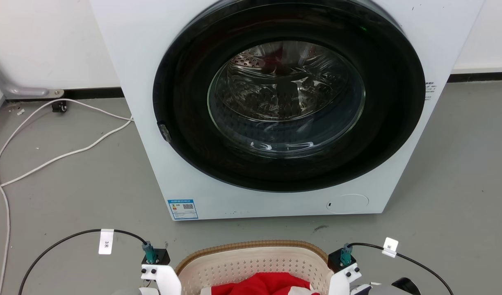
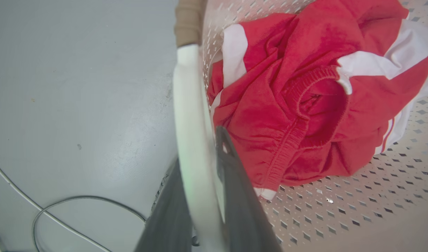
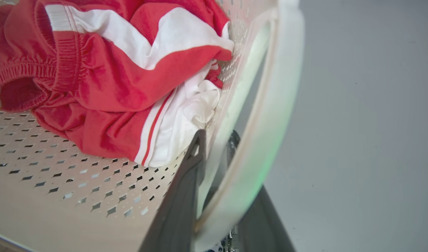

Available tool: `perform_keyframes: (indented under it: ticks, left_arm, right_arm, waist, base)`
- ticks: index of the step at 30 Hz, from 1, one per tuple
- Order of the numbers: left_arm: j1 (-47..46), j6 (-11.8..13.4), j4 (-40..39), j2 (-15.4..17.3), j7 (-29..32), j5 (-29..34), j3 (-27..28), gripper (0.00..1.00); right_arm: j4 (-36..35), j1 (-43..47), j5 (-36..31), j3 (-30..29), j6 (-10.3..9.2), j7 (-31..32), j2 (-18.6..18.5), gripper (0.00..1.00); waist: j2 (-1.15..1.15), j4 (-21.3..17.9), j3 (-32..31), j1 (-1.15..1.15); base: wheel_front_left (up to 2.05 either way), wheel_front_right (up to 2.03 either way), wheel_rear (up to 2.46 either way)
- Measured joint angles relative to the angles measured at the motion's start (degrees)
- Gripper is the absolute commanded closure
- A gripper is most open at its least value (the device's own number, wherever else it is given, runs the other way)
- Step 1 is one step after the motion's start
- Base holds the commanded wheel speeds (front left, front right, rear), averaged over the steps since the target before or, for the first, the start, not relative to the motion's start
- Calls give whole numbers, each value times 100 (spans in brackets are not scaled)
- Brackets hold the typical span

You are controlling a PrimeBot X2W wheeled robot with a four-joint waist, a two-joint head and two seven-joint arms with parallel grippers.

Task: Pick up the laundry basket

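Note:
The laundry basket [image 1: 251, 247], cream with perforated walls and a tan woven-look rim, sits at the bottom edge of the head view, just in front of the washer. A red and white garment [image 1: 271, 284] lies crumpled inside it. My left gripper [image 2: 200, 150] is shut on the basket's white side handle [image 2: 189, 115], one dark finger inside the wall and one outside. On the opposite side my right gripper [image 3: 217, 140] is shut the same way on the other white handle [image 3: 277, 105]. Both wrists flank the basket [image 2: 340, 210] [image 3: 60, 175] in the head view.
A white front-loading washer [image 1: 144, 61] with its round dark door [image 1: 288, 98] shut stands directly ahead. White cables [image 1: 50, 159] trail over the grey floor at the left. A black wheel and a grey bracket sit by the wall at the far left.

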Motion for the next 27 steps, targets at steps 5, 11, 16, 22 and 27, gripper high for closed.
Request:
perform_keyframes:
  ticks: [5,11,16,22,27]
  left_arm:
    - [0,0,-1,8,-22,-45,-58,100]
    - [-7,0,1,9,-25,-96,-114,100]
    - [-38,0,10,9,-33,-140,-164,100]
    - [-52,0,20,8,-44,-185,-222,100]
    - [-57,0,24,7,-60,-202,-261,100]
  right_arm:
    - [-1,3,-16,0,0,1,1,100]
    - [-2,10,-16,2,0,18,2,100]
    - [-2,10,-16,2,0,18,1,100]
    - [-1,10,-16,3,0,19,1,100]
    - [-2,10,-16,3,0,24,1,100]
  waist:
    - [0,-8,-23,0]
    - [0,-12,-24,0]
    - [0,-15,-7,0]
    - [0,-15,0,0]
    - [0,-11,-1,-1]
  base:
    - [0,0,0]
    - [0,0,0]
    - [0,0,0]
    - [0,0,0]
    - [0,0,0]
